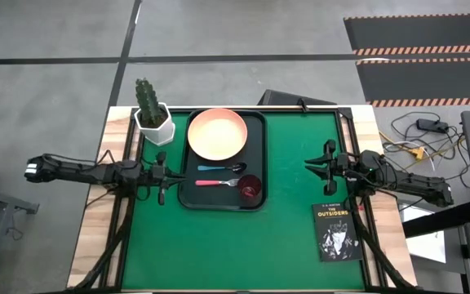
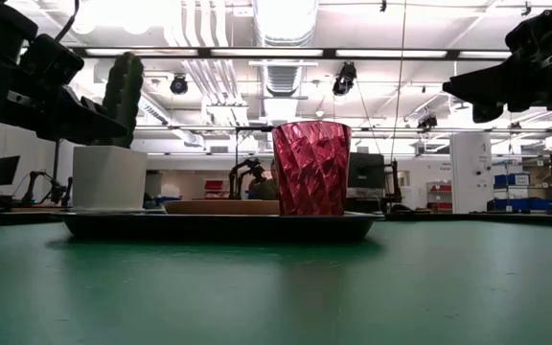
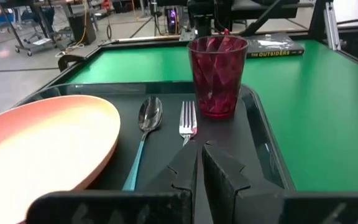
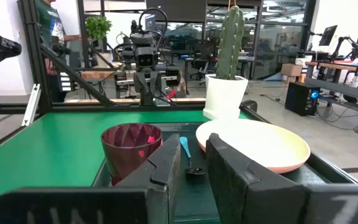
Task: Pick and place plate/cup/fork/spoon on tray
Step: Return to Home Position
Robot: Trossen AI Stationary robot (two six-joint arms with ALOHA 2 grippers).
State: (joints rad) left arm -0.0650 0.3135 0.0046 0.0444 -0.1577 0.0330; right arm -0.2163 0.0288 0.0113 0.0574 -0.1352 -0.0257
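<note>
The dark tray (image 1: 256, 131) lies on the green table left of centre. On it the salmon-pink plate (image 1: 217, 134) sits at the far end. The blue-handled spoon (image 1: 222, 168) and the pink-handled fork (image 1: 217, 182) lie side by side nearer. The maroon cup (image 1: 250, 188) stands upright at the tray's near right corner (image 3: 217, 74). My left gripper (image 1: 161, 173) hovers just left of the tray, shut and empty (image 3: 199, 152). My right gripper (image 1: 321, 166) hovers right of the tray, facing it, its fingers a little apart and empty (image 4: 193, 149).
A white hexagonal pot with a cactus (image 1: 153, 118) stands at the far left, next to the tray's far left corner. A small black book (image 1: 337, 232) lies near the table's right edge. Bare green mat lies in front of the tray and between tray and book.
</note>
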